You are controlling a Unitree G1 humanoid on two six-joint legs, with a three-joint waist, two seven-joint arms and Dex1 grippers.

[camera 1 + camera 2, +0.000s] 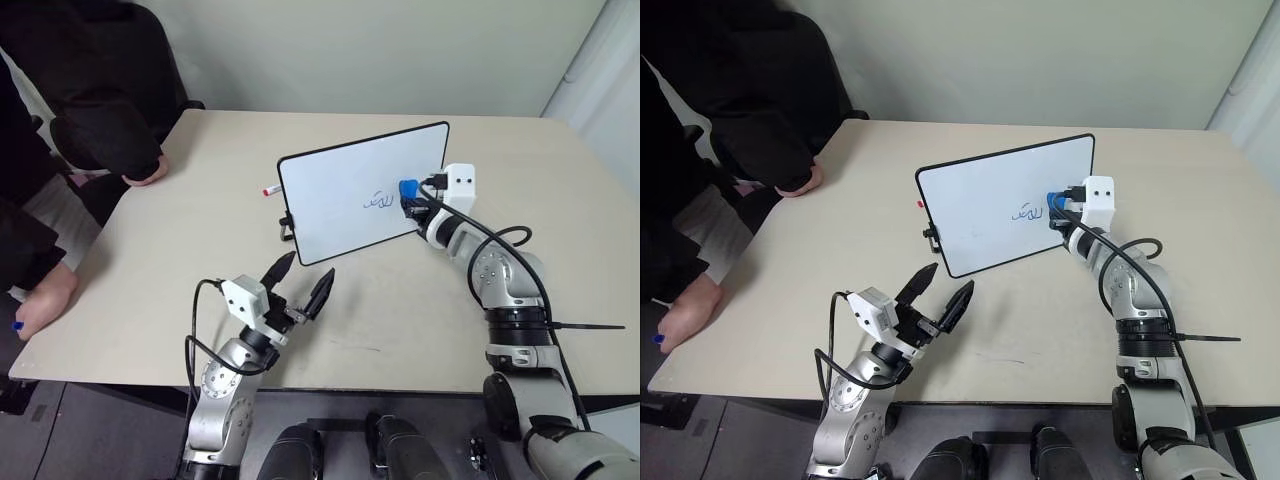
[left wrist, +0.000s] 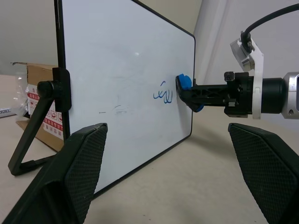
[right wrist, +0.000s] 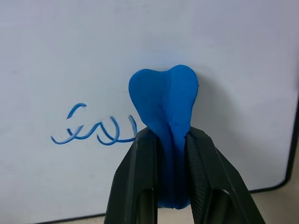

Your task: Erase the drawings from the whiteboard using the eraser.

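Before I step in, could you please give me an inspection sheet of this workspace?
Surface: beige table, bare in front.
Job's things: whiteboard upright on its stand; blue drawings unerased; eraser beside them, at the board.
Clutter: red-capped marker behind the board.
Grippers: right gripper shut on eraser; left gripper open, empty.
Cables: black cable looping along the right arm.
Surroundings: person seated at the table's left edge.

R gripper (image 3: 164, 154) clamped shut, arm stretched fwd; L gripper (image 1: 300, 282) fingers apart, seemingly idle.
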